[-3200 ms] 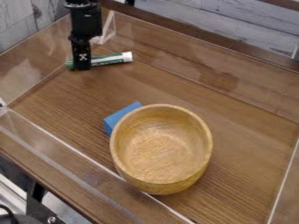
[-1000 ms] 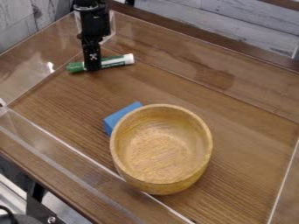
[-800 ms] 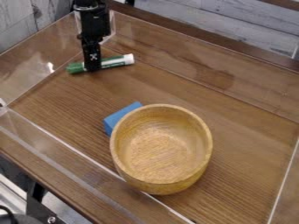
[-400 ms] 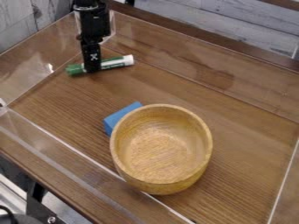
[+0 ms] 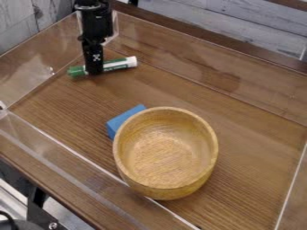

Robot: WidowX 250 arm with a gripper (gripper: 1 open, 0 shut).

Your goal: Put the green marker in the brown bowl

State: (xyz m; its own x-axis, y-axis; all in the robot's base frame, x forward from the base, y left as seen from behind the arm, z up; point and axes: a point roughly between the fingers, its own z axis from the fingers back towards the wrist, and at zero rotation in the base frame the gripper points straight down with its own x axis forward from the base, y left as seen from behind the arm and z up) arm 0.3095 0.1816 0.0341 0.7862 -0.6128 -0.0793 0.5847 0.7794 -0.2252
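Observation:
The green marker [image 5: 117,64] lies on the wooden table at the back left, white barrel to the right and green cap end poking out to the left. My gripper [image 5: 92,66] points almost straight down onto it near the cap end. Its dark fingers are closed around the barrel and hide part of it, while the marker still rests on the table. The brown bowl [image 5: 166,151] stands empty near the front centre, well apart from the gripper.
A small blue block [image 5: 122,119] sits against the bowl's back left side. Clear plastic walls [image 5: 48,144] border the table on the left and front. A white panelled wall runs behind the table.

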